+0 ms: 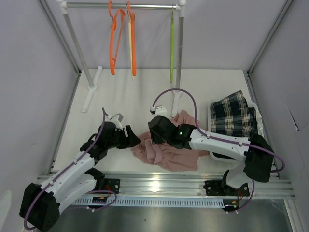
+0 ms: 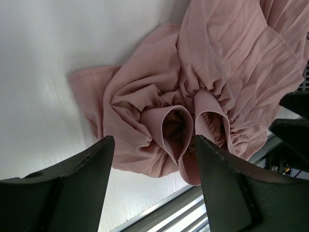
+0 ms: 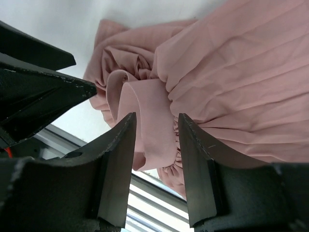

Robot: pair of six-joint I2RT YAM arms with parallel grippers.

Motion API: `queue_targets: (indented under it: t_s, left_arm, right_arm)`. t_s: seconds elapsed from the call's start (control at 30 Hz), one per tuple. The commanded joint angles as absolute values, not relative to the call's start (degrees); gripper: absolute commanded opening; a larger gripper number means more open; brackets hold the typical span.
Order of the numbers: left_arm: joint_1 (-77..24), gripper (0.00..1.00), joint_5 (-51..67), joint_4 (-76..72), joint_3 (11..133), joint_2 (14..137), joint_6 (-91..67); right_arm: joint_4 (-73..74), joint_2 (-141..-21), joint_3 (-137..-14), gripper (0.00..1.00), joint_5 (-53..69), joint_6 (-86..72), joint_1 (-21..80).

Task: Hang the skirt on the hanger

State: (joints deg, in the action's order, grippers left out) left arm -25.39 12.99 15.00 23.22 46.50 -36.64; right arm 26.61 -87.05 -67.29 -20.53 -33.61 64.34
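The dark plaid skirt (image 1: 233, 115) lies bunched at the right of the table, apart from both grippers. The pale cream hanger (image 1: 131, 58) hangs on the rail between two orange hangers. My left gripper (image 1: 135, 140) (image 2: 153, 139) is open at the left edge of a pink ruffled garment (image 1: 169, 154) (image 2: 145, 96), holding nothing. My right gripper (image 1: 152, 138) (image 3: 157, 118) is open just above the same pink garment (image 3: 231, 72), with a fold of its waistband below the jaws. The two grippers face each other closely.
A clothes rack (image 1: 125, 6) stands at the back with orange hangers (image 1: 114, 43) and a lime-green hanger (image 1: 171, 48). A white cloth (image 1: 259, 121) lies under the plaid skirt. A metal rail (image 1: 159, 181) runs along the near table edge.
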Motion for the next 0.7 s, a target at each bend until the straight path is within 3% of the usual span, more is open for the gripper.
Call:
queue_targets:
  t_s: [0.0, 0.3, 0.67]
  left_arm:
    - [-28.9, 0.72, 9.1, 10.2, 23.1, 48.4, -38.8]
    - [-32.6, 0.67, 1.5, 9.7, 23.6, 54.4, -37.8]
    - [-33.4, 0.60, 0.3, 9.1, 26.1, 59.6, -34.6]
  right_arm:
    - [27.3, -88.8, -67.3, 0.45, -19.4, -30.8, 65.1]
    - [27.7, -92.9, -68.5, 0.47, -20.2, -29.3, 66.5]
    - [30.3, -97.1, -71.9, 0.50, -24.2, -28.3, 67.8]
